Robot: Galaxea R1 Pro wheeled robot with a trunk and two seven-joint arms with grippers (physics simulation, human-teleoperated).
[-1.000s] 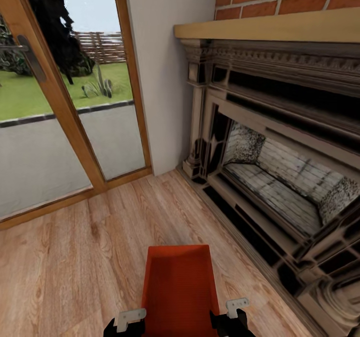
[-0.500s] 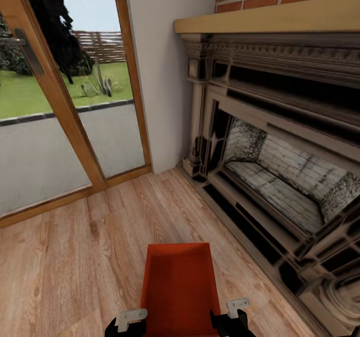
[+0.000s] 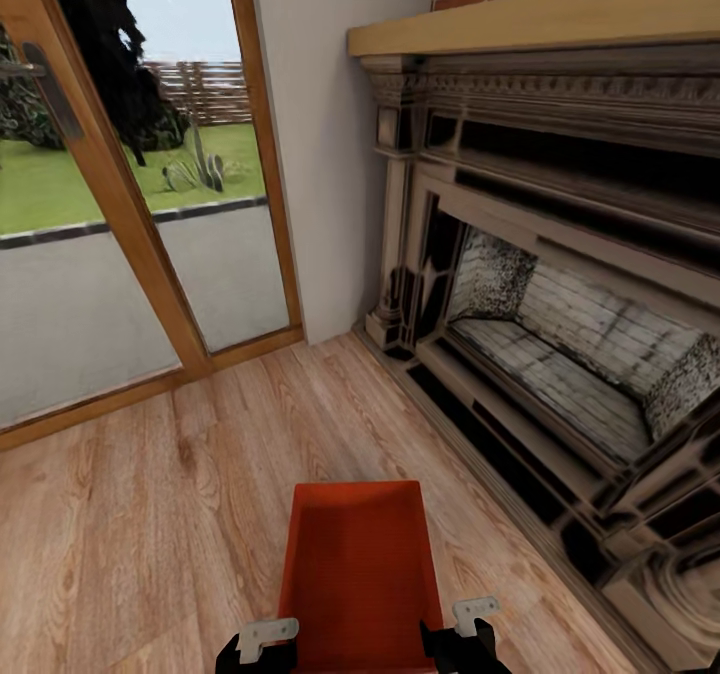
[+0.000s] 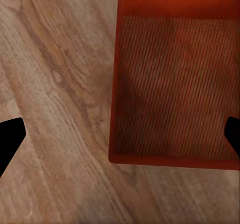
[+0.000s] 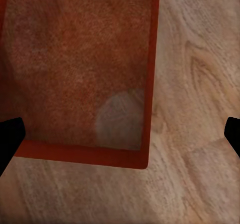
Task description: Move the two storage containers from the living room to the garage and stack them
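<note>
Below, in the head view, we see one orange-red storage container (image 3: 358, 574) resting on the light wood-plank floor (image 3: 150, 514) of the living room, open side up, its near end lying between our two grippers. Our left gripper (image 3: 262, 644) stands at the container's near left corner and our right gripper (image 3: 470, 629) at its near right corner; each shows a pale bracket above a dark body.

From the left wrist view we look down into the container (image 4: 175, 89), whose finely ribbed base and thin walls are plain. One dark fingertip (image 4: 10, 139) of the left gripper lies over bare floor (image 4: 60, 84) and the other at the opposite edge of the picture, over the container, so the gripper is spread wide with one container wall between its fingers, grasping nothing.

From the right wrist view the container (image 5: 80, 74) appears again, with a faint pale round patch on its base. The right gripper's fingertips (image 5: 10, 136) likewise sit at opposite edges of the picture, spread wide and pinching nothing.

To the right of the container stands the stone fireplace (image 3: 560, 334) under a wooden mantel (image 3: 520, 24) with brick above. Wood-framed glass doors (image 3: 130, 204) close the left side, showing lawn and fence outside.
</note>
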